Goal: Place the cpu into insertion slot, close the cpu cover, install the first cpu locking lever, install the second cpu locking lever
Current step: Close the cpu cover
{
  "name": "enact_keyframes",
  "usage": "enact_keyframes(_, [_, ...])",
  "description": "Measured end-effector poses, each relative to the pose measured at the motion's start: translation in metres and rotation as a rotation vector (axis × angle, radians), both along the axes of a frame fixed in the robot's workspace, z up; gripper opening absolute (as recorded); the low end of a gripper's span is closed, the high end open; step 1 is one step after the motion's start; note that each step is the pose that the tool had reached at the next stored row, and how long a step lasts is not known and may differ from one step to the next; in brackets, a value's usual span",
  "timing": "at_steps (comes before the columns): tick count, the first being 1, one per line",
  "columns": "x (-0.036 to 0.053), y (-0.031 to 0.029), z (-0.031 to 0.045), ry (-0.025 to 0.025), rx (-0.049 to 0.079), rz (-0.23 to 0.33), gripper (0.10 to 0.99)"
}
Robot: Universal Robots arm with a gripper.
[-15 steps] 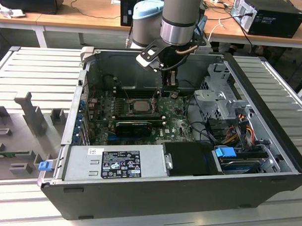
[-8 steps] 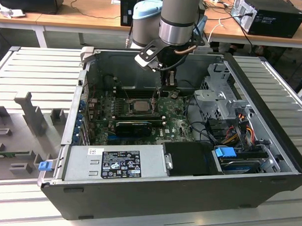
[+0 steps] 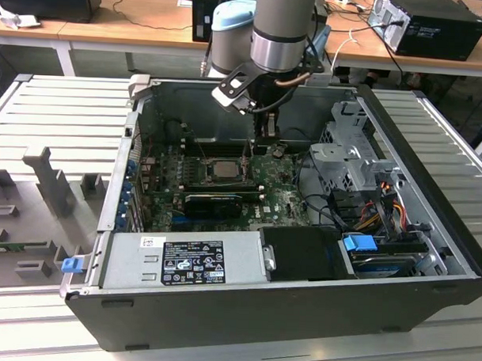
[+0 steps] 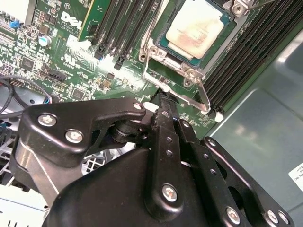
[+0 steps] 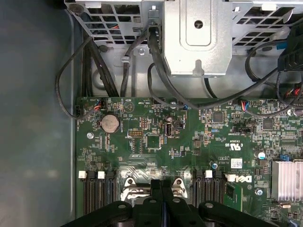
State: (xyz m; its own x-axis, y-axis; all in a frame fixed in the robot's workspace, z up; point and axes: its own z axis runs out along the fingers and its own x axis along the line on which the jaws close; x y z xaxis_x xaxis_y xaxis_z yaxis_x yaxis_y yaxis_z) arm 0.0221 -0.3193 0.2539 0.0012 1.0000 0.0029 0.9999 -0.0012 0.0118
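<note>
We see a slatted grey metal table [image 3: 53, 110] with wooden desks behind it. On the table lies an open computer case [image 3: 300, 309] with its motherboard [image 3: 284, 199] facing up.

The arm [image 3: 282, 23] comes down from the top of the exterior view. Its wrist stands close to upright, and the gripper [image 3: 265, 135] points straight down into the case, above the right-hand edge of the insertion slot [image 3: 195, 171]. In both wrist views the gripper [image 4: 163, 96] [image 5: 161, 182] has its two black fingers [image 4: 165, 142] pressed together. We can make out nothing between them.

The cpu [image 4: 196, 26] lies flat in the insertion slot with its dull metal face up. Being square, it has no long axis, and its edges run in line with the black memory slots [image 4: 118, 28] on either side. The cpu cover [image 4: 173, 64] lies down around the chip as a silver frame. A thin locking lever [image 4: 203, 97] slants out from the frame's corner, close to the fingertips. We cannot tell whether they touch it.

In the second wrist view the cpu sits beyond the fingertips, outside the jaws, with the frame's edge between chip and gripper. In the exterior view the cpu [image 3: 223, 169] is near the gripper on the side towards the power supply [image 3: 183, 262].
</note>
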Motion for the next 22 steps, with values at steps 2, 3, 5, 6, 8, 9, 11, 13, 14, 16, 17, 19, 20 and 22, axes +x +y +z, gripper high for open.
enact_keyframes(2, [-0.0014, 0.0000, 0.0000, -0.0001, 0.000, 0.000, 0.106])
enact_keyframes(3, [-0.0020, 0.0000, 0.0000, 0.0000, 0.000, 0.000, 0.106])
enact_keyframes(5, [-0.0038, 0.0000, 0.0000, 0.0000, 0.000, 0.000, 0.106])
enact_keyframes(6, [-0.0048, 0.0000, 0.0000, 0.0000, 0.000, 0.000, 0.106])
enact_keyframes(8, [-0.0064, 0.0000, 0.0000, 0.0000, 0.000, 0.000, 0.106])
enact_keyframes(9, [-0.0070, 0.0000, 0.0000, 0.0000, 0.000, 0.000, 0.106])
enact_keyframes(11, [-0.0087, 0.0000, 0.0000, 0.0000, 0.000, 0.000, 0.106])
enact_keyframes(13, [-0.0115, 0.0000, 0.0000, 0.0000, 0.000, 0.000, 0.106])
enact_keyframes(14, [-0.0122, 0.0000, 0.0000, 0.0000, 0.000, 0.000, 0.106])
enact_keyframes(16, [-0.0122, 0.0001, -0.0023, -0.0001, 0.000, 0.000, 0.106])
enact_keyframes(17, [-0.0124, 0.0000, -0.0064, -0.0001, 0.000, 0.001, 0.106])
enact_keyframes(19, [-0.0136, 0.0000, -0.0129, -0.0002, 0.000, 0.003, 0.106])
enact_keyframes(20, [-0.0162, 0.0000, -0.0143, 0.0001, 0.002, 0.005, 0.106])
enact_keyframes(22, [-0.0231, -0.0001, -0.0159, 0.0000, 0.005, 0.009, 0.106])
